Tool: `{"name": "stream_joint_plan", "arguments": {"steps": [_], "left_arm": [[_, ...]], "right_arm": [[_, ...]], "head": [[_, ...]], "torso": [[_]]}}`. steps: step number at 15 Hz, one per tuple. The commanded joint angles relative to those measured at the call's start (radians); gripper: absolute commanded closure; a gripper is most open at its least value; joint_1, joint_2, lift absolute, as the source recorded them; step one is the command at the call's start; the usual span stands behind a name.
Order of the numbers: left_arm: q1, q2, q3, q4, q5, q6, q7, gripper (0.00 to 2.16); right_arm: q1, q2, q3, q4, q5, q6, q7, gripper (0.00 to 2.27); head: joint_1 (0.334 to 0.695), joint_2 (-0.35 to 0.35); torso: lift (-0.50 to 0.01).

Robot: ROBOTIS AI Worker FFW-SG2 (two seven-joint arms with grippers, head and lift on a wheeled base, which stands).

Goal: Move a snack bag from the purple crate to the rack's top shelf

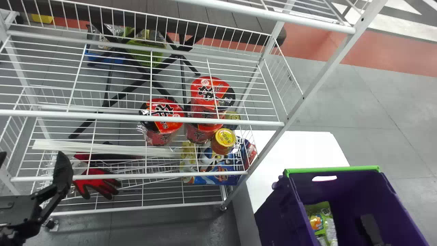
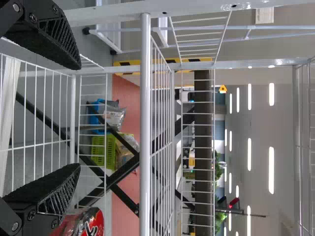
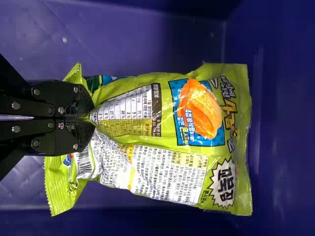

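Inside the purple crate [image 1: 283, 208] at the lower right of the head view lies a green snack bag [image 1: 322, 222]. My right gripper [image 1: 372, 227] is partly seen down in the crate, a dark shape beside it. The right wrist view has the right gripper [image 3: 92, 117] shut on one end of the snack bag [image 3: 162, 137], whose film is bunched between the fingers. My left gripper [image 1: 32, 159] is at the head view's left edge, before the white wire rack [image 1: 136, 118]. In the left wrist view the left gripper [image 2: 78, 117] stands open, facing the rack [image 2: 145, 123].
Red noodle packs [image 1: 164, 116], a yellow-lidded jar [image 1: 223, 140] and a blue package [image 1: 222, 167] are in the rack. Red gloves [image 1: 97, 182] lie low on its left. A rack post rises between the shelves and the crate. A white surface [image 1: 300, 147] adjoins the crate.
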Motion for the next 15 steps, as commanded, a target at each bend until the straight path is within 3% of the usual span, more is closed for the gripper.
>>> {"name": "stream_joint_plan", "arguments": {"steps": [1, 7, 15], "left_arm": [[-0.005, 0.000, 0.003, 0.008, -0.001, 0.000, 0.000, 0.11], [-0.006, 0.002, 0.003, 0.025, -0.002, 0.000, 0.000, 0.11], [0.014, 0.009, 0.004, 0.028, -0.008, -0.006, 0.014, 0.11]], "right_arm": [[0.012, 0.013, 0.001, -0.002, -0.009, -0.021, -0.002, 1.92], [0.051, 0.063, 0.000, -0.091, -0.032, 0.003, 0.025, 1.91], [0.140, 0.160, -0.040, -0.290, -0.032, 0.074, 0.070, 1.92]], "head": [[0.695, -0.350], [0.695, -0.350], [0.695, -0.350]], "torso": [[-0.383], [-0.359], [-0.326]]}}
